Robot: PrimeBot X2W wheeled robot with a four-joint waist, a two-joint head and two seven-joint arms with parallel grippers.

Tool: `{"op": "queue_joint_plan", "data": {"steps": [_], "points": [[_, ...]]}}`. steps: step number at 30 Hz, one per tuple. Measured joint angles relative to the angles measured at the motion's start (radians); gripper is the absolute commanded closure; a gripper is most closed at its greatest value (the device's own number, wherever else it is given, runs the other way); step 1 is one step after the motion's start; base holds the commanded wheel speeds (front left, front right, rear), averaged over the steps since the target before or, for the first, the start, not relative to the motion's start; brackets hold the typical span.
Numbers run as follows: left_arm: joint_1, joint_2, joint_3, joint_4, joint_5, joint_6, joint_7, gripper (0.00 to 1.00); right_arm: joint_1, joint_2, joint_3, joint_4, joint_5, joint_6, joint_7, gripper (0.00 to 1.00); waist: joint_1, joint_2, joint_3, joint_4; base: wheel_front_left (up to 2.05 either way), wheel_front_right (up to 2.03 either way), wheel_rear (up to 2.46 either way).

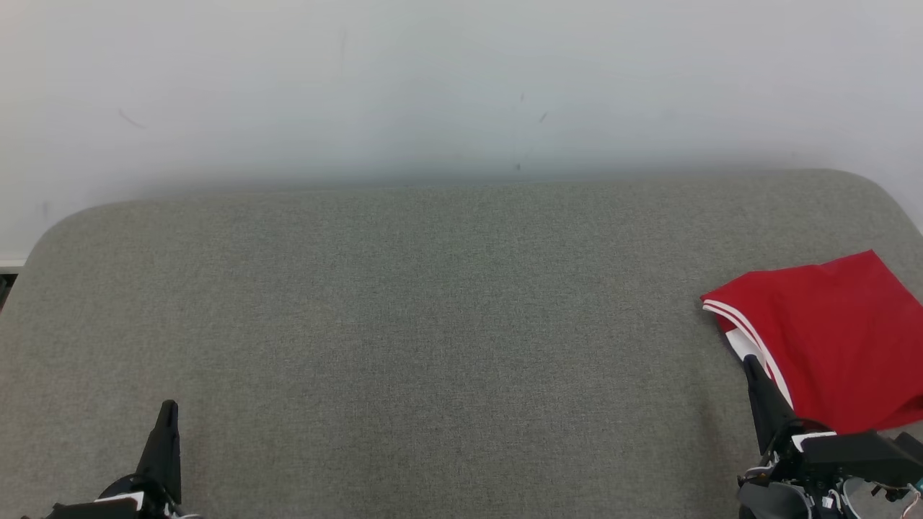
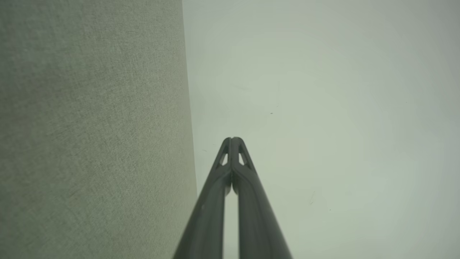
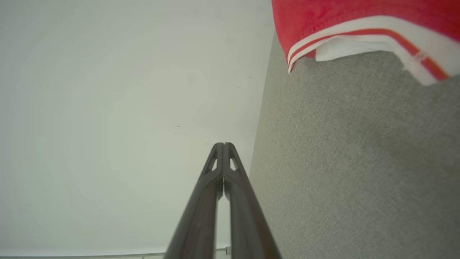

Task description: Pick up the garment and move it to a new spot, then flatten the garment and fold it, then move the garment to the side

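The garment (image 1: 829,339) is red with white stripes along one edge and lies folded at the right side of the grey fabric surface (image 1: 433,324). Its striped edge also shows at the top right of the right wrist view (image 3: 359,21). My right gripper (image 1: 750,362) stands shut at the lower right, its tip just at the garment's near left edge, holding nothing; its fingertips (image 3: 223,144) meet. My left gripper (image 1: 169,407) is shut and empty at the lower left, far from the garment, with fingertips (image 2: 231,139) pressed together.
The grey surface has rounded far corners and ends against a pale wall (image 1: 461,86). Its left edge (image 1: 29,267) drops off near a white strip. Bare grey fabric spreads between the two grippers.
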Motion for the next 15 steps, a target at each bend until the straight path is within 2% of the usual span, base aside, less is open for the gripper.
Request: {"op": "queue_joint_plan", "data": {"steps": [15], "points": [[0.000, 0.000, 0.000, 0.000, 0.000, 0.000, 0.000, 1.00, 0.000, 0.000, 0.000, 0.000, 0.000, 0.000, 0.000, 1.00, 0.0000, 0.0000, 0.000, 0.000, 0.00, 0.00, 0.00]]}}
